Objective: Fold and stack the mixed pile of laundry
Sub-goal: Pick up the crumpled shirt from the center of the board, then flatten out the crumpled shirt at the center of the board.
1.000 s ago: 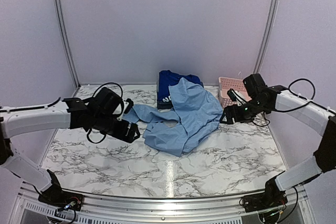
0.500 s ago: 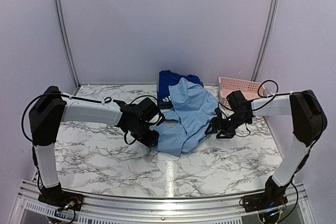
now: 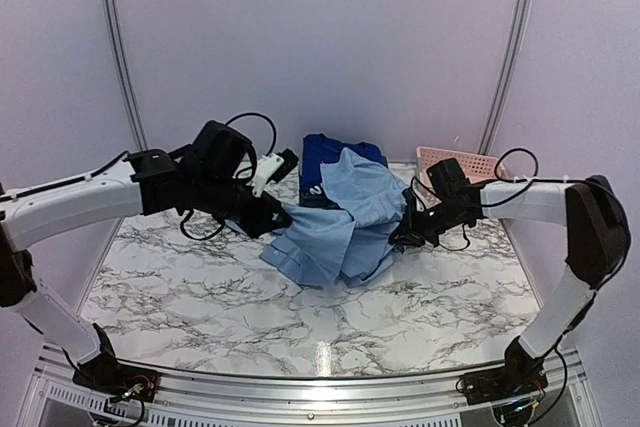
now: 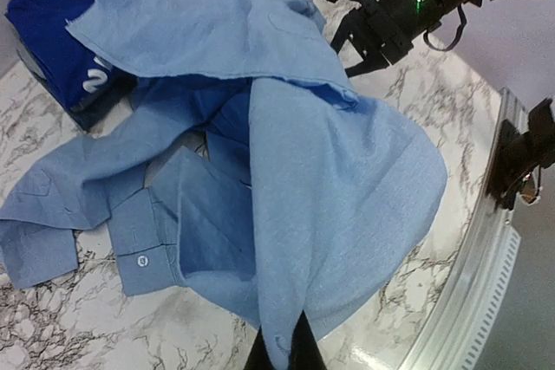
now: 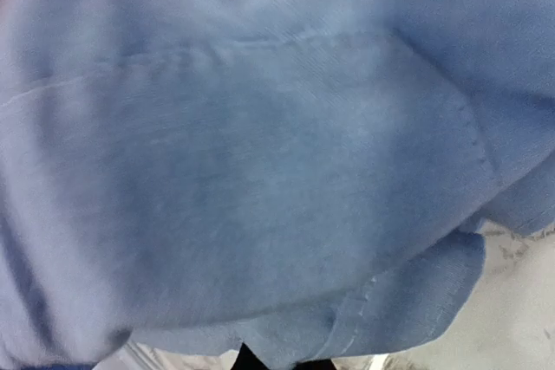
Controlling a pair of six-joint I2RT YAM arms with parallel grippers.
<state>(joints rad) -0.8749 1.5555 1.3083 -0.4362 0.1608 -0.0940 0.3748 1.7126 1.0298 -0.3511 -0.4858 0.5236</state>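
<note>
Light-blue collared shirt: crumpled at mid-table, its far edge lying over the folded royal-blue T-shirt. Left gripper: closed, pinching the shirt's hem. Right gripper: at the shirt's right edge, cloth filling its camera; grip cannot be told. Pink basket: far right corner of marble table.

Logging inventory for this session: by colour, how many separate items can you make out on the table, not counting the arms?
light-blue collared shirt: 1
royal-blue T-shirt: 1
pink basket: 1
dark grey folded garment: 1
Total: 4
</note>
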